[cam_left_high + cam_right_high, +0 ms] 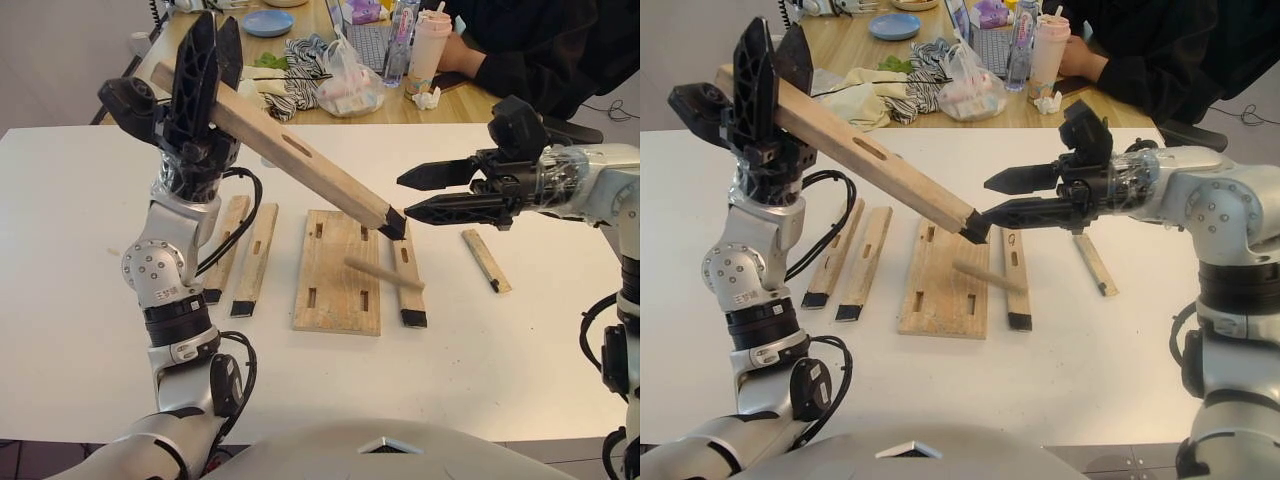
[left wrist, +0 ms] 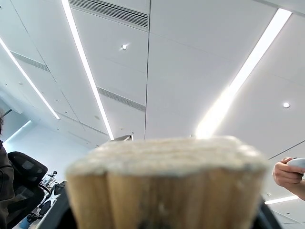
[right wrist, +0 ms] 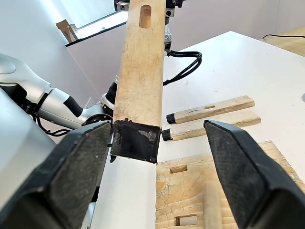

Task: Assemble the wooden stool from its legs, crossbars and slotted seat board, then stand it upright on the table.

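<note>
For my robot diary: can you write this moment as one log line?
left gripper: shut on leg | right gripper: open just short of leg's black tip | seat board: flat on table

- left claw (image 1: 214,45) grips leg (image 1: 300,160), raised, slanting down
- right claw (image 1: 404,195), jaws apart, at leg's black tip
- seat board (image 1: 325,300) flat on bench (image 1: 70,220), crossbar (image 1: 385,273) lying across it

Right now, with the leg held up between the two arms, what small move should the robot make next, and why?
Probably move the right gripper forward and close it on the black-capped end of the leg. The left gripper clamps the other end, raised and tilted down toward the seat board, and the cap sits just beyond the right gripper's open fingertips, so a second grip would likely steady it.
</note>
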